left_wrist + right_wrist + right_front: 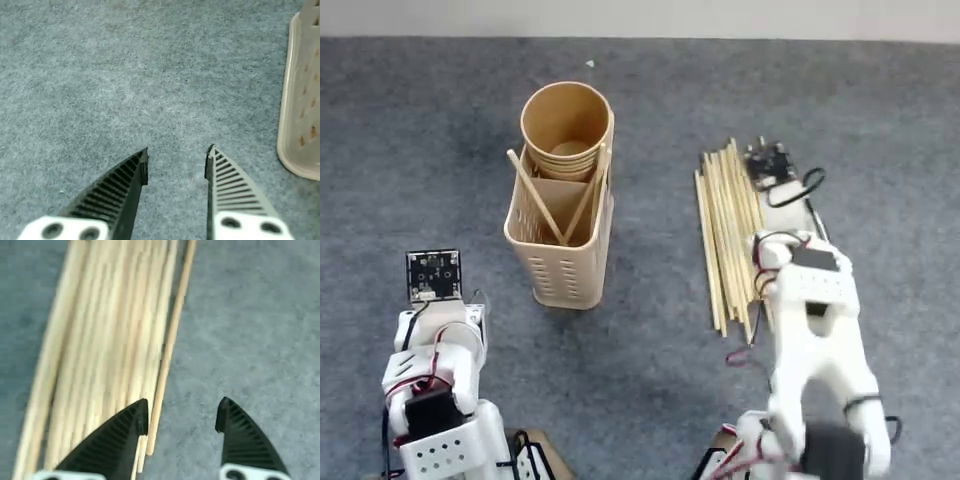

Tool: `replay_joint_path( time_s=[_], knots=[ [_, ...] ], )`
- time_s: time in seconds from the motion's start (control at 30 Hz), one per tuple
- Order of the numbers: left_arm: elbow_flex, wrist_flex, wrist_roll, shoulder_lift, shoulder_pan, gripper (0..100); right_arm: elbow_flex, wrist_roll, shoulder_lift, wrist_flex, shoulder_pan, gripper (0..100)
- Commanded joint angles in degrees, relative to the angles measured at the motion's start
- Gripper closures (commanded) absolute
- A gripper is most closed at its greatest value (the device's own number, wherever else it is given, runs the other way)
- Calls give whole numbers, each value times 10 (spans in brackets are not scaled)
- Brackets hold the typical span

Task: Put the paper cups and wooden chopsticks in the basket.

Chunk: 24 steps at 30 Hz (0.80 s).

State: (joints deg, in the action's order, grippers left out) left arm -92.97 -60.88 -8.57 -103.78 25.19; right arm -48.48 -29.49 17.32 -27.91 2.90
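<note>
Your right end effector (182, 407), released and empty, hovers at the edge of the wooden chopsticks (115, 335) piled on the tabletop (650, 380), well apart from the basket (565, 270) holding the paper cups (565, 125); straddle the outermost stick (174, 330), which seems slightly loose, before clenching.
</note>
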Motion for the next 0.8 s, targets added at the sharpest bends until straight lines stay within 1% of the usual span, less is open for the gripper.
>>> replay_joint_path(
  time_s=[0.0, 0.17, 0.33, 0.43, 0.53, 0.6, 0.7, 0.73, 0.77],
  knots=[
    [3, 9, -8, -3, -9, 787, 37, -8, -89, 47, 22, 775],
    [3, 9, -8, -3, -9, 787, 87, -4, -176, 60, 19, 775],
    [3, 10, -8, -3, -9, 787, 93, 8, -189, 85, 7, 774],
    [3, 10, -8, -3, -9, 787, 95, -1, -204, 84, -5, 774],
    [3, 9, -8, -3, -8, 787, 95, -11, -250, 81, -8, 779],
    [3, 9, -8, -3, -8, 787, 102, -15, -284, 82, -5, 817],
    [3, 9, -8, -3, -8, 787, 149, -12, -299, 47, 7, 979],
    [3, 9, -8, -3, -8, 787, 160, -12, -299, 36, 9, 998],
    [3, 9, -8, -3, -8, 787, 170, -12, -299, 27, 10, 982]
  ],
)
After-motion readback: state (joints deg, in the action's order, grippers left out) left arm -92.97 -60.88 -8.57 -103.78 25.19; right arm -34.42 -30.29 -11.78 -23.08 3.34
